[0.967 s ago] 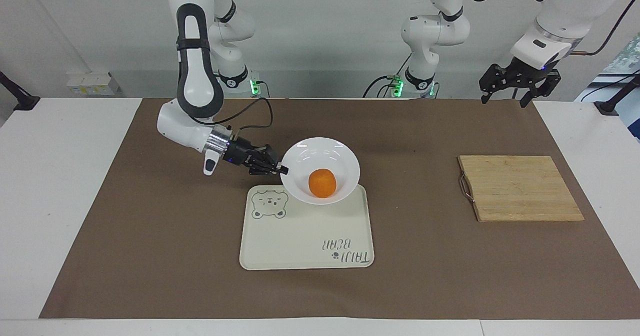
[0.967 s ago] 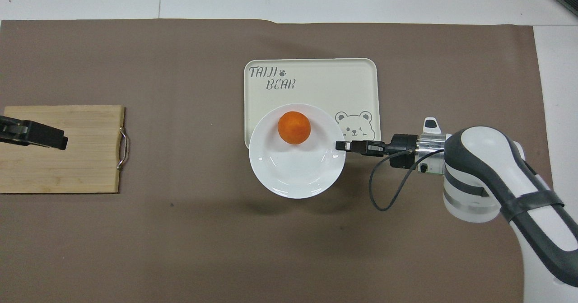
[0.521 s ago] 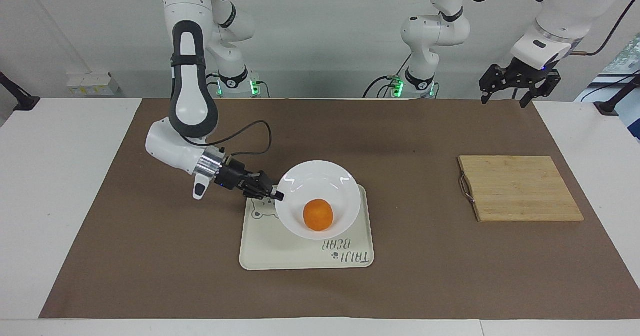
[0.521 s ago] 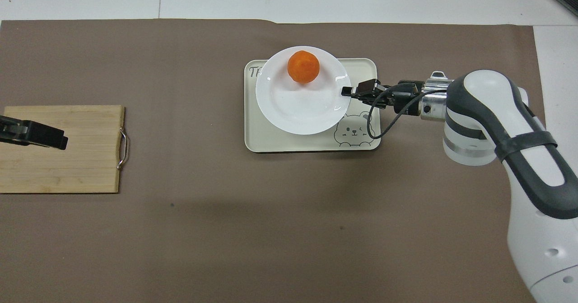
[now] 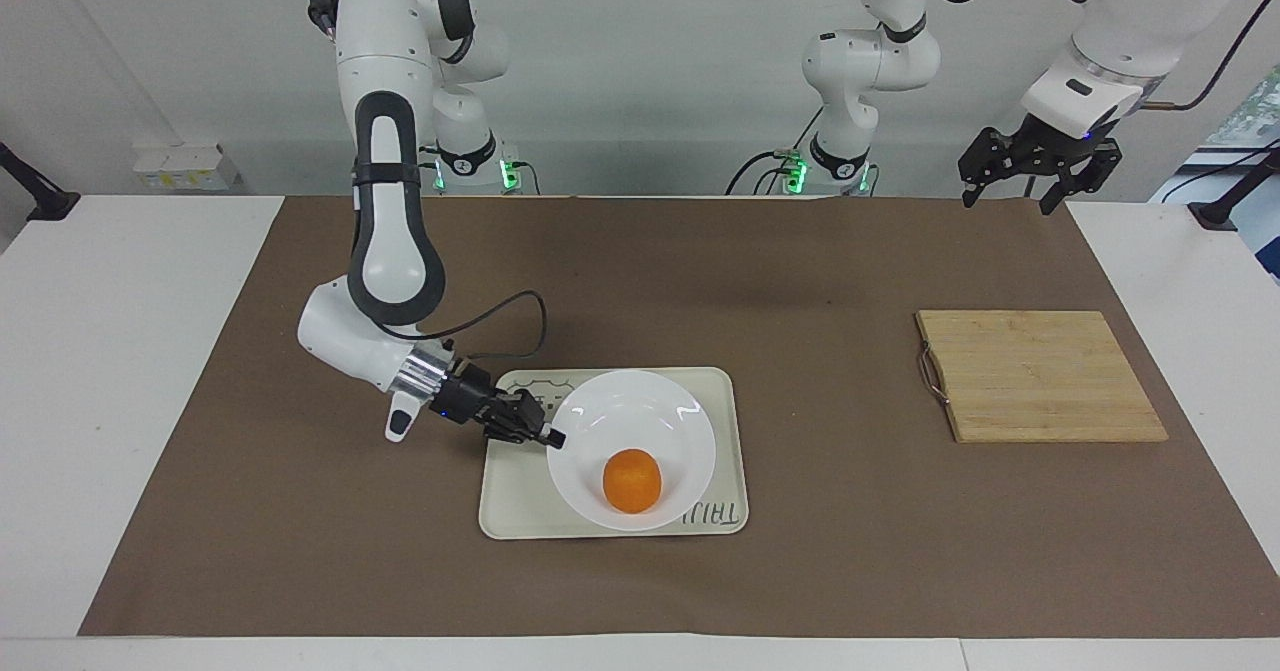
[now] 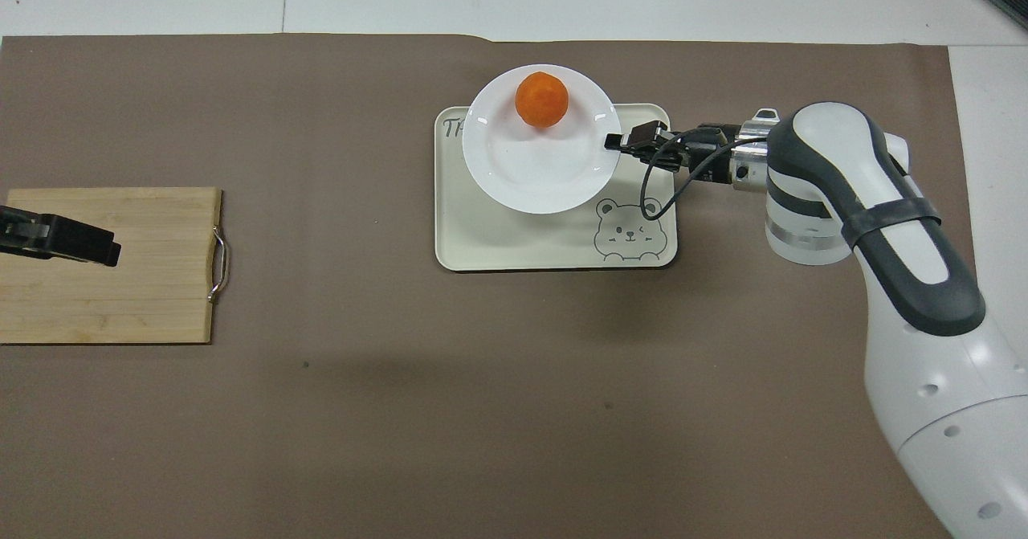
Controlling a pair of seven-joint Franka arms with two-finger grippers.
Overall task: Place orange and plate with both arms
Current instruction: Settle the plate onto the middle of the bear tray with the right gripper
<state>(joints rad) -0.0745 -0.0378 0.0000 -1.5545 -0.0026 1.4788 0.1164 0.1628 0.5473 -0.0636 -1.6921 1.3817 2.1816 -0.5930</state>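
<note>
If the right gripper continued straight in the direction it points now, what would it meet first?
The right gripper is shut on the plate rim and points across the dish, so it would push the plate itself; past the rim, the orange lies near that line, probably slightly aside.

One small round bright-orange fruit (image 5: 632, 480). One round glossy white plate (image 5: 640, 421). One cream rectangular tray with a bear print (image 6: 514, 238). One pale bamboo cutting board with a metal handle (image 5: 1040, 375). One brown paper mat (image 5: 800, 261) over the white table (image 5: 120, 291). Two white jointed robot arms, two black two-finger grippers: the right gripper (image 5: 545, 438) and the left gripper (image 5: 1040, 173).
</note>
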